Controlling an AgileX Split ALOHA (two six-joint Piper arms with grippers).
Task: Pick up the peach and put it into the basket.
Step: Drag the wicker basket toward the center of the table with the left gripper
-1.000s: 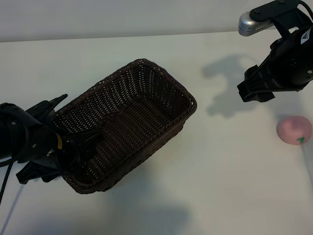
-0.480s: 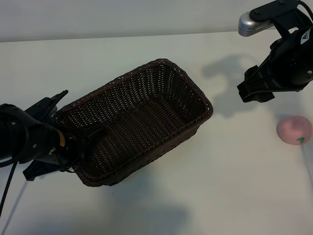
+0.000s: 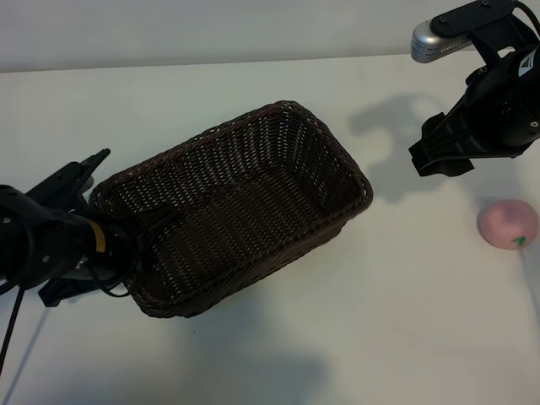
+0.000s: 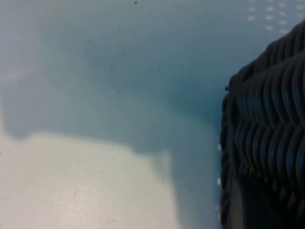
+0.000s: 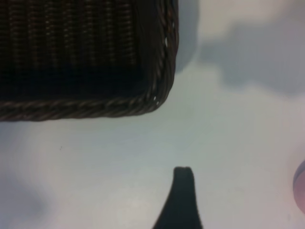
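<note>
The peach [image 3: 507,224], a small pale-pink ball with a green mark, lies on the white table at the far right; its edge shows in the right wrist view [image 5: 301,190]. The dark-brown woven basket [image 3: 364,187] sits slantwise in the middle. My left gripper [image 3: 135,187] is shut on its near-left corner, one finger inside [image 3: 156,222] and one outside. The left wrist view shows only the basket's outer weave [image 4: 267,143] and table. My right gripper [image 3: 434,160] hangs open and empty above the table, up and left of the peach; one finger [image 5: 182,191] shows, with the basket's corner [image 5: 162,95] beyond it.
The white table [image 3: 380,321] has bare room in front of the basket and between basket and peach. A silver camera housing [image 3: 430,38] sits on the right arm at the top right. The arms' shadows fall on the table.
The basket has slid and turned to the right, its far corner now nearer the right arm. The left gripper has closed on its corner. The right arm and the peach have not moved.
</note>
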